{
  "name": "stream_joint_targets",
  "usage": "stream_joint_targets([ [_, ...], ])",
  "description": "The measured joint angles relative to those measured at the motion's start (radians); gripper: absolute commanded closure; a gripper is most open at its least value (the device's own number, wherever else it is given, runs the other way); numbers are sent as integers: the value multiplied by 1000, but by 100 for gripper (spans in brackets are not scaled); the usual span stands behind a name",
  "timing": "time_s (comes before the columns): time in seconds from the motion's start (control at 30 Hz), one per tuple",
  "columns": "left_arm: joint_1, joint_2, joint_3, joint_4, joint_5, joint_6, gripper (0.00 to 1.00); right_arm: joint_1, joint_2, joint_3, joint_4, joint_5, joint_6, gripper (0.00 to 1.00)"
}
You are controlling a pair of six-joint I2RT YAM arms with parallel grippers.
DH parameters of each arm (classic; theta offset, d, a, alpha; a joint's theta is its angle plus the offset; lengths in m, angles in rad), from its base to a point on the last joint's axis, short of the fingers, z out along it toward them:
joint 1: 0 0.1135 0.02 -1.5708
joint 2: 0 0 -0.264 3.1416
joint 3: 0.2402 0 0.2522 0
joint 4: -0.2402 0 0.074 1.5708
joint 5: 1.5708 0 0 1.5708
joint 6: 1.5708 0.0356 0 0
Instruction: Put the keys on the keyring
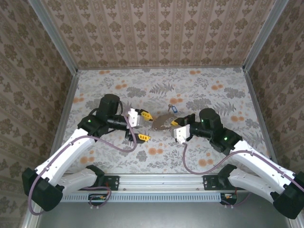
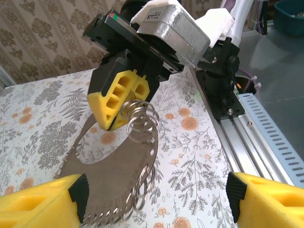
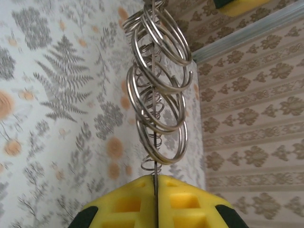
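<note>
Now the right gripper is clamped on the keyring, presenting it to the left gripper, whose fingers are spread wide and empty, likely ready to assist. Keys lie at the keyring's 1 o'clock, not yet threaded.

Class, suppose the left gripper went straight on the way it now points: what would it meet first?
Probably the keyring, held by the right gripper. It lies straight ahead of the open left gripper, though the gap is hard to judge.
</note>
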Motion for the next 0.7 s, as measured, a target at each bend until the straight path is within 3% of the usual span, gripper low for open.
stream_joint_targets([
  [0.37, -81, 79, -5, 19, -29, 40, 23, 28, -21, -55, 72, 76, -275, 100],
  [0.7, -93, 85, -13, 32, -31, 46, 25, 29, -26, -46, 70, 77, -260, 100],
])
